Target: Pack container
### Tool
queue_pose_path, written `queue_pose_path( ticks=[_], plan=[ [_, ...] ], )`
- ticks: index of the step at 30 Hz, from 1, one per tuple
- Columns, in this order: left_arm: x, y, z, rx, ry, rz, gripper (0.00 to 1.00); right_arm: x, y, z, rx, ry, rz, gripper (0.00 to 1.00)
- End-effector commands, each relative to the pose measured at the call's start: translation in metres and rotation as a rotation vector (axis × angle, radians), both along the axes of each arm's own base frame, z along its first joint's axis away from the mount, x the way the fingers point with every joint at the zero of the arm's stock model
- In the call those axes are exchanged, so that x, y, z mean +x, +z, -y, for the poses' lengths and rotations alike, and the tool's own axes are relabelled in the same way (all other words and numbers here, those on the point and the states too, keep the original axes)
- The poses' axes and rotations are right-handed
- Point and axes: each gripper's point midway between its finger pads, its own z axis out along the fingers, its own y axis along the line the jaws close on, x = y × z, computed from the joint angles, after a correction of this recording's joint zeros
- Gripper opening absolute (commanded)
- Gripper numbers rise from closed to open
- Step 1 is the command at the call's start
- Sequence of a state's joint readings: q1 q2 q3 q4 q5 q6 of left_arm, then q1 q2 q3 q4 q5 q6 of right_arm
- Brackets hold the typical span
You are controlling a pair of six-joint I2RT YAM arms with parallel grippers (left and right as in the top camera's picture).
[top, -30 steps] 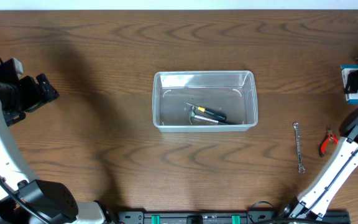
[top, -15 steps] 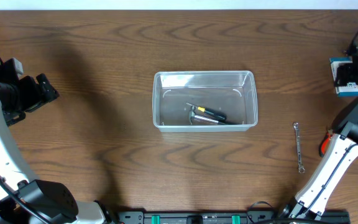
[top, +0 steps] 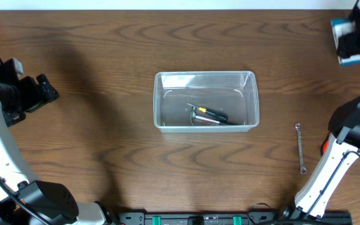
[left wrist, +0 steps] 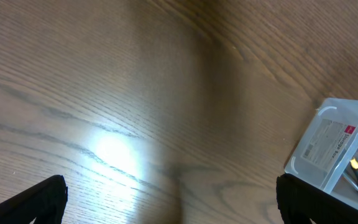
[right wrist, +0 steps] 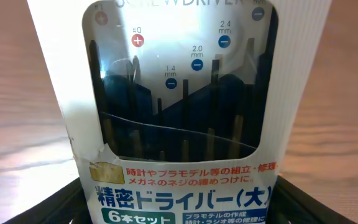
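Gripping the blue and white screwdriver box (right wrist: pixel 179 124) in my right fingers (right wrist: pixel 180 208) near the desk's (top: pixel 105 50) far right corner, I judge it is bound for the clear container (top: pixel 167 103) at mid-desk, where tools (top: pixel 210 114) already lie, while my left fingers (left wrist: pixel 179 202) hang wide apart and empty.

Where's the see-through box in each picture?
Overhead: the bin sits mid-table.
Left wrist: bin corner at the right edge, low down.
Right wrist: not there; a screwdriver pack fills the view.
Shared landmark: the brown wooden table, in all three.
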State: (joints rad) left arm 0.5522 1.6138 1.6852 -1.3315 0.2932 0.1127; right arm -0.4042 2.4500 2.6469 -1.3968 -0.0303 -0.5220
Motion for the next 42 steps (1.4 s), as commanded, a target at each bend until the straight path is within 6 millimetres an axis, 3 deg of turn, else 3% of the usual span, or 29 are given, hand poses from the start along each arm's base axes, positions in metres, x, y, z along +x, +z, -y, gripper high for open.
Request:
queue_pose_path(
  ticks=[1, 5, 9, 15, 18, 24, 28, 31, 36, 42],
  plan=[
    [0.0, 0.0, 0.001, -0.005, -0.012, 0.004, 0.98, 0.008, 0.075, -0.059, 0.045, 0.125, 0.166, 0.12],
    [0.0, 0.0, 0.001, -0.005, -0.012, 0.004, 0.98, -0.003, 0.121, -0.131, 0.076, 0.319, 0.232, 0.14],
    [0.0, 0.0, 0.001, -0.005, -0.012, 0.003, 0.98, -0.024, 0.143, -0.194, 0.061, 0.508, 0.222, 0.15],
    [0.0, 0.0, 0.001, -0.005, -0.012, 0.004, 0.98, -0.069, 0.135, -0.294, 0.074, 0.813, 0.091, 0.19],
    [0.0, 0.0, 0.001, -0.005, -0.012, 0.003, 0.98, -0.081, 0.132, -0.337, 0.086, 0.891, 0.075, 0.18],
    [0.0, 0.0, 0.001, -0.005, -0.012, 0.004, 0.98, -0.11, 0.129, -0.408, 0.09, 1.067, 0.058, 0.21],
    [0.0, 0.0, 0.001, -0.005, -0.012, 0.003, 0.98, -0.127, 0.115, -0.433, 0.071, 1.145, 0.002, 0.22],
    [0.0, 0.0, 0.001, -0.005, -0.012, 0.003, 0.98, -0.137, 0.094, -0.439, 0.046, 1.203, -0.072, 0.22],
    [0.0, 0.0, 0.001, -0.005, -0.012, 0.004, 0.98, -0.144, 0.053, -0.434, 0.029, 1.209, -0.206, 0.24],
    [0.0, 0.0, 0.001, -0.005, -0.012, 0.004, 0.98, -0.15, 0.016, -0.429, 0.033, 1.201, -0.308, 0.36]
  ],
)
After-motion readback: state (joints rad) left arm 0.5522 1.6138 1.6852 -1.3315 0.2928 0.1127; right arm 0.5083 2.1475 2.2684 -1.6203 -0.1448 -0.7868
